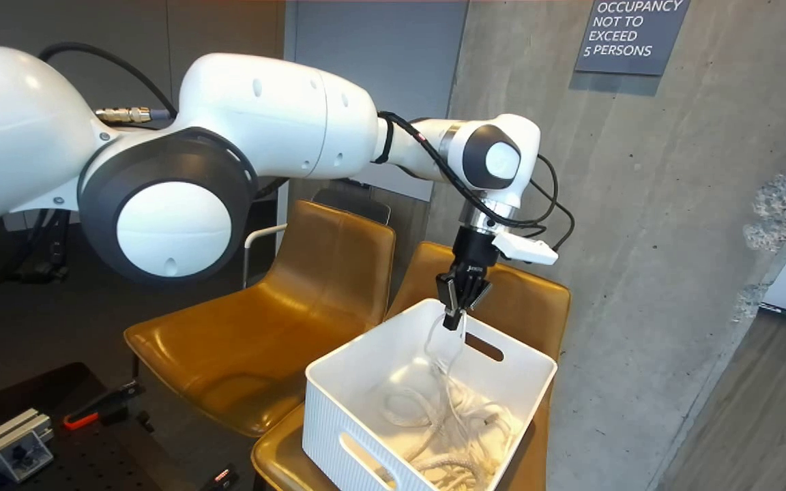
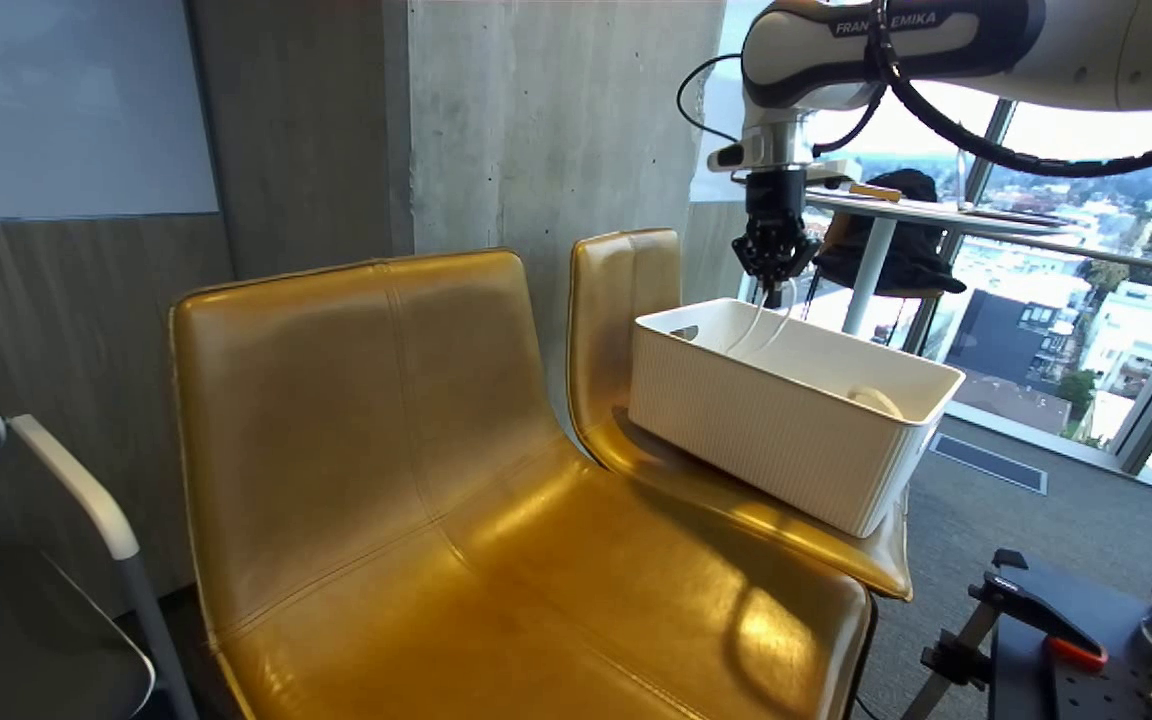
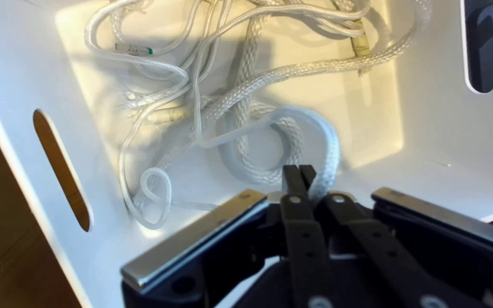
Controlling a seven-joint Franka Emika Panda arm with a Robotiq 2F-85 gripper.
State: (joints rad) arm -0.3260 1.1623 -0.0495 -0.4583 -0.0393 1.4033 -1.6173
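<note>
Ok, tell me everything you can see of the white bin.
The bin is a white, open-topped, rectangular container that looks like plastic, with finely ribbed outer sides, smooth inner walls, rounded corners and handle slots in two opposite walls. It stands mouth up on the seat of a tan, leather-look chair. White ropes lie loose across its floor. The end effector is at its opening, shut on a cord that trails down inside.
</note>
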